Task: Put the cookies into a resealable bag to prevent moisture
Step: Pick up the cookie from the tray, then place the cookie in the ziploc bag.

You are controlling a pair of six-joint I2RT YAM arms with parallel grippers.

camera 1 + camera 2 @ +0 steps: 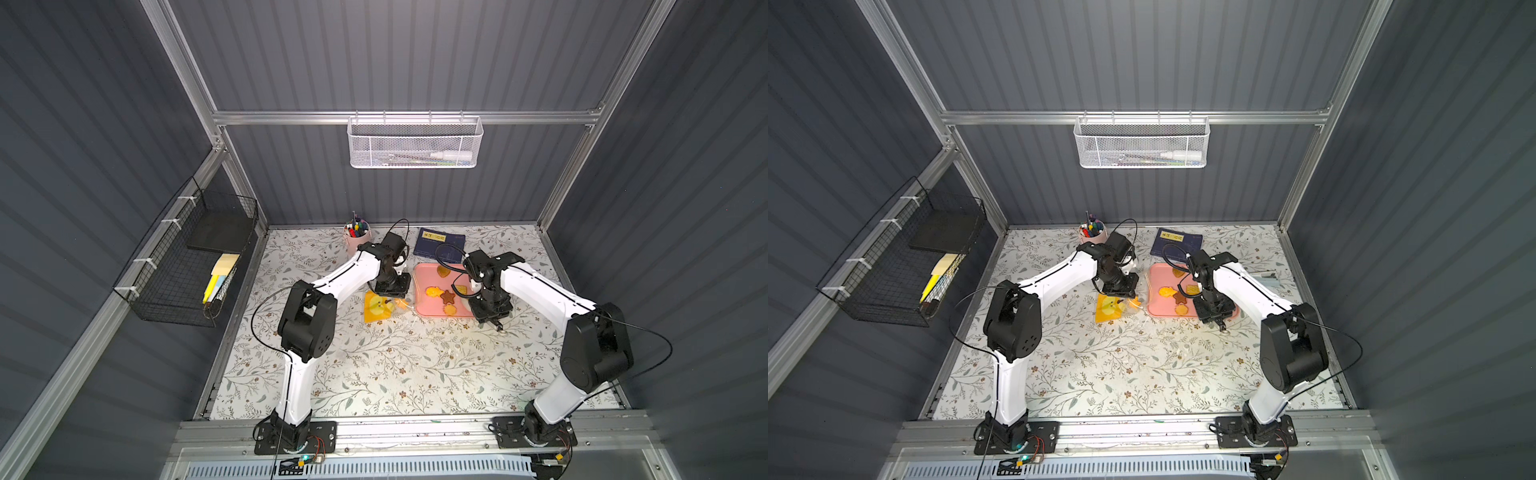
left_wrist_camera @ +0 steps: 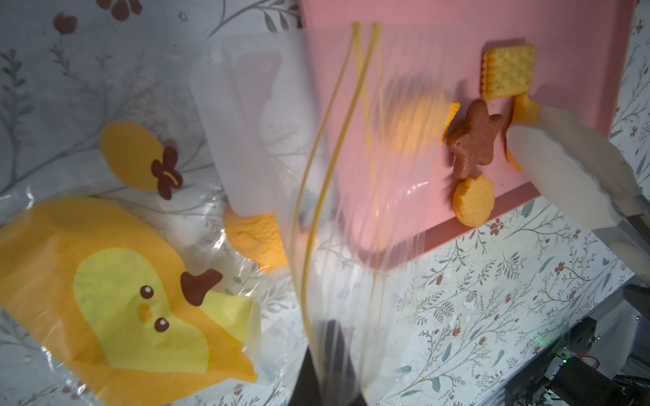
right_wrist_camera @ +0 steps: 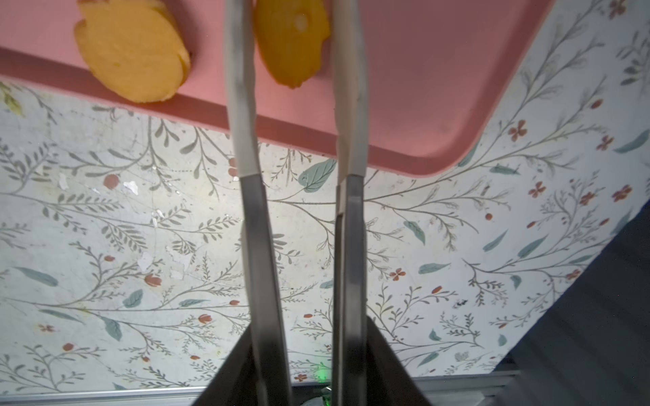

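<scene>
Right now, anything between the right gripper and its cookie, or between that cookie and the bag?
Nothing before the cookie: the right gripper straddles it on the tray; grip unclear. Toward the bag, held by the left gripper, only other cookies lie flat on the tray.

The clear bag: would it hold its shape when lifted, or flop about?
Probably floppy: the bag wrinkles and sags where the left gripper holds its mouth up. Likely light: thin see-through film. Possibly slippery, being glossy.
</scene>
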